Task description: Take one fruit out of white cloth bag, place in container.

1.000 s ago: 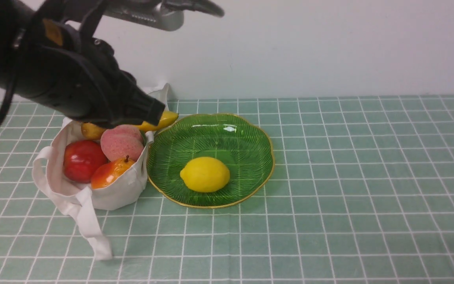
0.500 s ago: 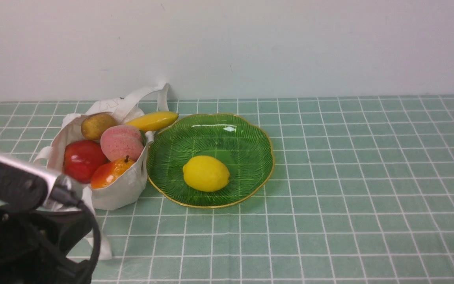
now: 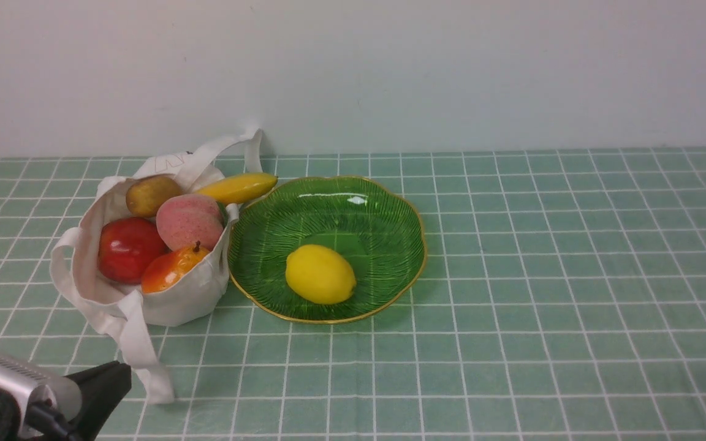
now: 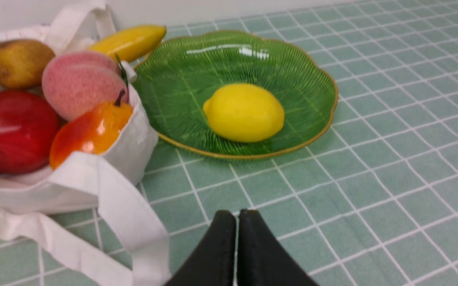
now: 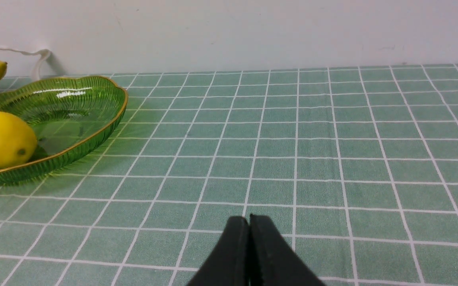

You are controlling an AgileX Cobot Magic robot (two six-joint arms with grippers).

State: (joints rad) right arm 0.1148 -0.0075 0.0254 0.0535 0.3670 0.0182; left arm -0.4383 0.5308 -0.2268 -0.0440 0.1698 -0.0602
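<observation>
The lemon [image 3: 320, 274] lies in the green plate [image 3: 328, 205] on the table [image 3: 543, 275], the white bag [image 3: 187, 300] right beside it half hides its other fruit [image 3: 128, 248], and the left jaws and right jaws are closed tight, holding nothing, with the left arm [image 3: 3, 389] cut off at the corner of the front view.

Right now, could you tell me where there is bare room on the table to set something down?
Right of the green plate is bare tablecloth, as is the strip before it. The left is crowded: the cloth bag sits beside the plate, strap trailing forward.
</observation>
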